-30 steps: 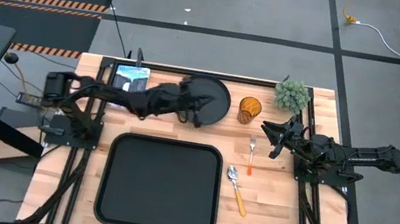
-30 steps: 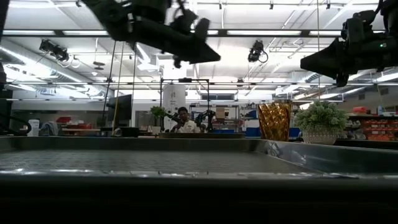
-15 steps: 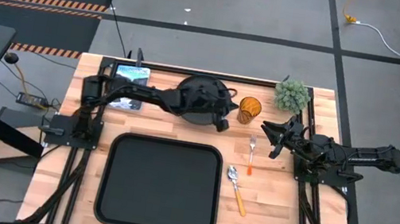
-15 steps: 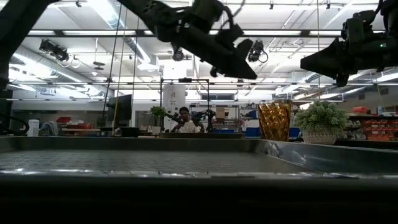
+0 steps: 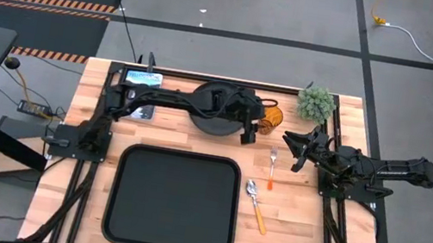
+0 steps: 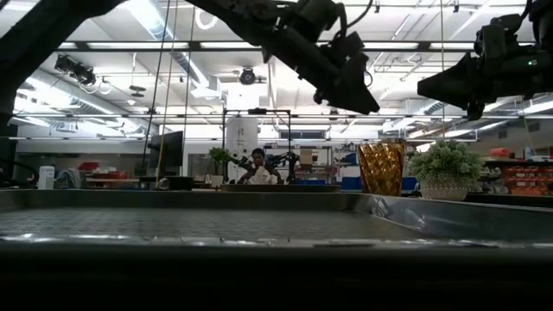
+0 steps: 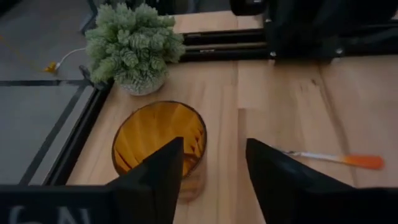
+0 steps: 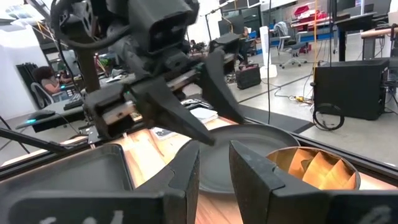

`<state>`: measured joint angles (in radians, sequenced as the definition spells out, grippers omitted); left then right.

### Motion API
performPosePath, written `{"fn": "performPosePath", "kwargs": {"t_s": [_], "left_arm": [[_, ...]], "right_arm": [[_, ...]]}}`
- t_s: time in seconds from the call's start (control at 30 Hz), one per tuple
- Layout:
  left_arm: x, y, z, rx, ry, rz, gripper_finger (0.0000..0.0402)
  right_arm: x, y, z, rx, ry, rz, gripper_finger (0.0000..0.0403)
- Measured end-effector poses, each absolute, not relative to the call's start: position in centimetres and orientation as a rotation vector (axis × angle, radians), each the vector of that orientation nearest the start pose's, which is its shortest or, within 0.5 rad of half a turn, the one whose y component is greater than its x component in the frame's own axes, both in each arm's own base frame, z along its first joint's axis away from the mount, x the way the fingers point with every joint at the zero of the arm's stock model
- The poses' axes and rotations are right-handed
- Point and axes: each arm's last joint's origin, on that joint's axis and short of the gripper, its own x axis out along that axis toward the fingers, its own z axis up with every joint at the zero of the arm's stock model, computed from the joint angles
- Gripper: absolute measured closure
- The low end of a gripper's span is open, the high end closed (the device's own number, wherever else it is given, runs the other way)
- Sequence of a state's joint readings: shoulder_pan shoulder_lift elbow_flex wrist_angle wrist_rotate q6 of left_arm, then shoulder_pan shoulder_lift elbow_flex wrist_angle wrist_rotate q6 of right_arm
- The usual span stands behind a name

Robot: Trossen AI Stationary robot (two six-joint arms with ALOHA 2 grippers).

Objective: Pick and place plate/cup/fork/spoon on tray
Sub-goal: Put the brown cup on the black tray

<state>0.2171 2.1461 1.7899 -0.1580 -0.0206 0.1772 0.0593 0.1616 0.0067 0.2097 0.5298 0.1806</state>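
Note:
The amber cup (image 5: 270, 118) stands upright at the table's far right, beside the round black plate (image 5: 212, 103), which lies flat. My left gripper (image 5: 249, 128) hovers open over the plate's right rim, just short of the cup (image 7: 158, 140), touching nothing. The red-handled fork (image 5: 272, 169) and the yellow-handled spoon (image 5: 256, 206) lie on the wood to the right of the black tray (image 5: 173, 200). My right gripper (image 5: 291, 147) waits at the right, near the fork, its fingers (image 8: 186, 174) a little apart with nothing between them.
A small potted plant (image 5: 316, 102) stands at the far right corner, close behind the cup. A tablet-like device (image 5: 143, 84) lies at the far left under my left arm. Bare wood lies around the fork and spoon and left of the tray.
My left gripper has swept toward the table's right edge, from over the plate's middle to its right rim next to the cup. It has tipped down from a shallow slant to a steeper one, and its fingers have opened. The plate and cup have kept their places.

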Motion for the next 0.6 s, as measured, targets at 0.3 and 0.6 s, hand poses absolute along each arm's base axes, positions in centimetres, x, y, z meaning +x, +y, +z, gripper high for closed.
{"fn": "performPosePath", "kwargs": {"t_s": [0.3,0.6], "left_arm": [[50.6,12.7,25.2,0.146,0.629,0.16,0.0216],[51.3,12.5,24.5,0.262,0.731,0.031,0.0219]], "right_arm": [[10.4,-0.8,17.3,0.195,-0.101,-0.464,0.031],[10.4,-0.8,17.3,0.195,-0.101,-0.464,0.031]]}}
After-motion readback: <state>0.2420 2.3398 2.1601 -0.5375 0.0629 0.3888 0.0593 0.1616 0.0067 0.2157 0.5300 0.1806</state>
